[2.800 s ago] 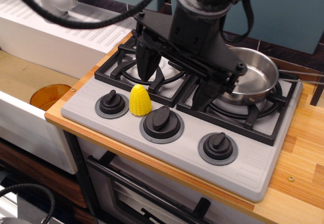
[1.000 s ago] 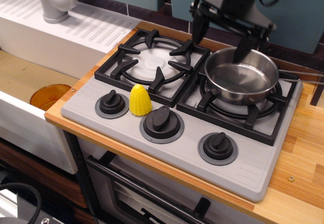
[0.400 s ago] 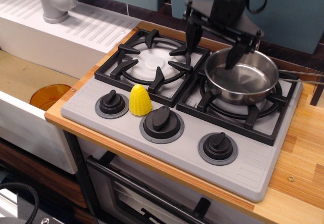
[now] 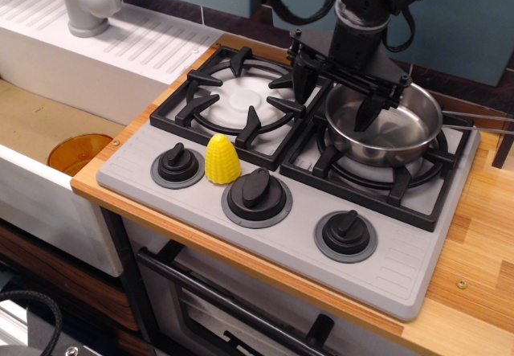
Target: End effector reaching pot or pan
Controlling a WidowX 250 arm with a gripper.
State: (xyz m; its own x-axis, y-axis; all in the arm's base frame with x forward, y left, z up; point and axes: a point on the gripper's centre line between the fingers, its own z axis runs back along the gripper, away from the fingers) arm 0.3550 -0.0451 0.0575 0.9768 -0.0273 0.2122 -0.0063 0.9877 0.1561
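Note:
A shiny round steel pan (image 4: 393, 135) sits on the right burner grate, its thin handle (image 4: 474, 119) pointing right. My black gripper (image 4: 335, 100) hangs over the pan's left rim, open wide. One pointed finger (image 4: 303, 83) is outside the pan over the gap between the burners. The other finger (image 4: 369, 111) points down inside the pan. The rim lies between them; I cannot tell if either finger touches it.
A yellow corn cob (image 4: 222, 159) stands upright on the grey stove front (image 4: 385, 263) between black knobs (image 4: 257, 195). The left burner (image 4: 241, 99) has a white plate under its grate. A white sink (image 4: 72, 59) with faucet is at left. Wooden counter (image 4: 474, 292) at right.
The gripper has moved from over the left burner to the pan, then come down and forward, so that its open fingers now straddle the pan's left rim. The pan and corn have not moved.

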